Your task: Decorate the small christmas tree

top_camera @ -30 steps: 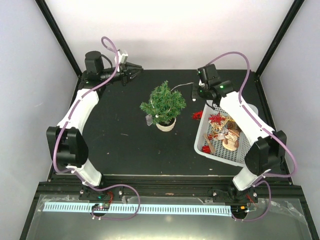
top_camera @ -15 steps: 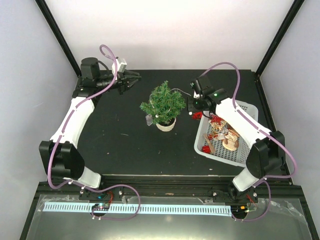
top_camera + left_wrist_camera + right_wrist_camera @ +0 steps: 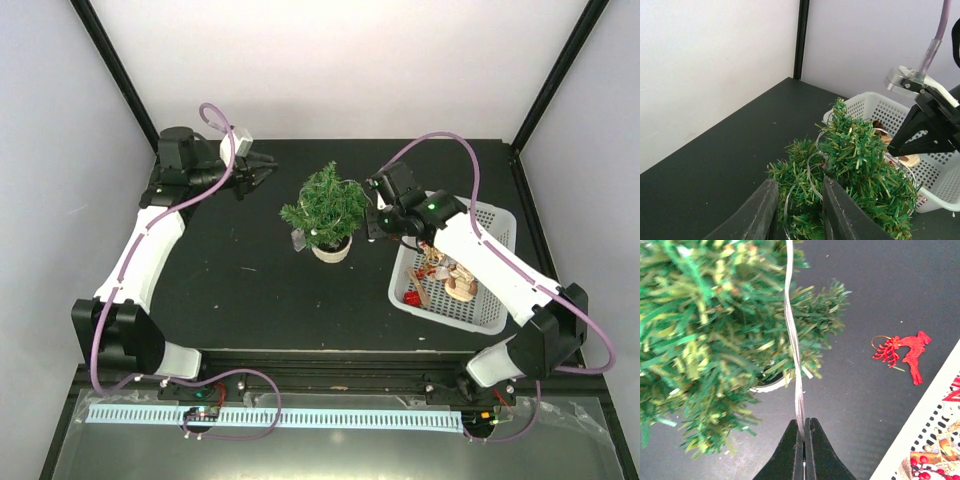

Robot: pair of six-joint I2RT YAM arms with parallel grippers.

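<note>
At the near edge of the black tabletop [image 3: 230, 280] both arms rise from their bases. The right arm slants up and leftward across the white plastic lattice basket [image 3: 440, 312] of mixed ornaments. Its wrist is bent down just beside the right flank of the small christmas tree [image 3: 325, 205], a bushy green artificial fir in a round cream pot [image 3: 332, 250] at mid-table. The right gripper [image 3: 803, 437] has its two black fingers pressed together on a thin silver wire strand [image 3: 792, 340]. The strand runs straight from the fingertips up into the tree's branches. The tree fills the area ahead and to the left of those fingers in the wrist view. A flat red reindeer ornament [image 3: 905, 352] lies on the table between tree and basket.

Farther back, the left arm stretches along the left side to the far-left corner, its forearm turned rightward and level. The left gripper [image 3: 799, 200] points at the tree from the far left. Its fingers are parted a little with nothing visibly clamped between them, and the tree sits just ahead of the tips.
</note>
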